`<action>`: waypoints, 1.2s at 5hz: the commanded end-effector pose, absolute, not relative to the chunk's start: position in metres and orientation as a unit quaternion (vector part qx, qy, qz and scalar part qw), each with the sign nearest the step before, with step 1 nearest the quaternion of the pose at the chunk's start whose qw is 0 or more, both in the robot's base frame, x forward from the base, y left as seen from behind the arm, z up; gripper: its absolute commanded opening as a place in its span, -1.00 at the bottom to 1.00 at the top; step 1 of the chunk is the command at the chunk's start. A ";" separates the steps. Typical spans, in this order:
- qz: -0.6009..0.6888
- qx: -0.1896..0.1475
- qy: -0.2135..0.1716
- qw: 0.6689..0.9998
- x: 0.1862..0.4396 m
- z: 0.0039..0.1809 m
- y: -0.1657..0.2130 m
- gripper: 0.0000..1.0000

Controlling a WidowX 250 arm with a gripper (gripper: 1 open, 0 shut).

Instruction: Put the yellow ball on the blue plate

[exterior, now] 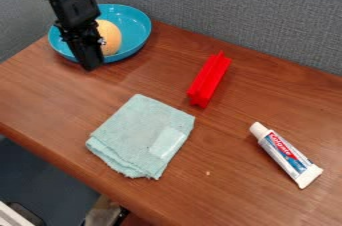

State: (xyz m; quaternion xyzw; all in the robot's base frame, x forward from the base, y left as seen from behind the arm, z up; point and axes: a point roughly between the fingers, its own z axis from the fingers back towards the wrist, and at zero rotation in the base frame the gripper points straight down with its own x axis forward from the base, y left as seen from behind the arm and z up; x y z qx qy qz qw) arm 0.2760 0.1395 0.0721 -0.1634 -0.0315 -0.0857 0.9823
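Observation:
The yellow ball (114, 36) lies inside the blue plate (134, 19) at the table's back left corner. Its left side is hidden behind my arm. My black gripper (88, 63) points steeply down just in front of the ball, over the plate's near rim. Its fingers look shut with nothing between them. Whether they touch the ball or the plate I cannot tell.
A red block (209, 78) lies mid-table, right of the plate. In front, a pale teal folded cloth (140, 135) sits near the table's front edge. A toothpaste tube (286, 154) lies at the front right. A grey wall stands behind the table.

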 end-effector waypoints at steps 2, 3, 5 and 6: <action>-0.073 -0.160 -0.049 0.983 0.287 0.080 0.153 -1.00; -0.068 -0.162 -0.047 0.983 0.291 0.078 0.156 -1.00; -0.059 -0.165 -0.043 0.984 0.297 0.073 0.161 1.00; -0.054 -0.166 -0.041 0.984 0.301 0.071 0.163 -1.00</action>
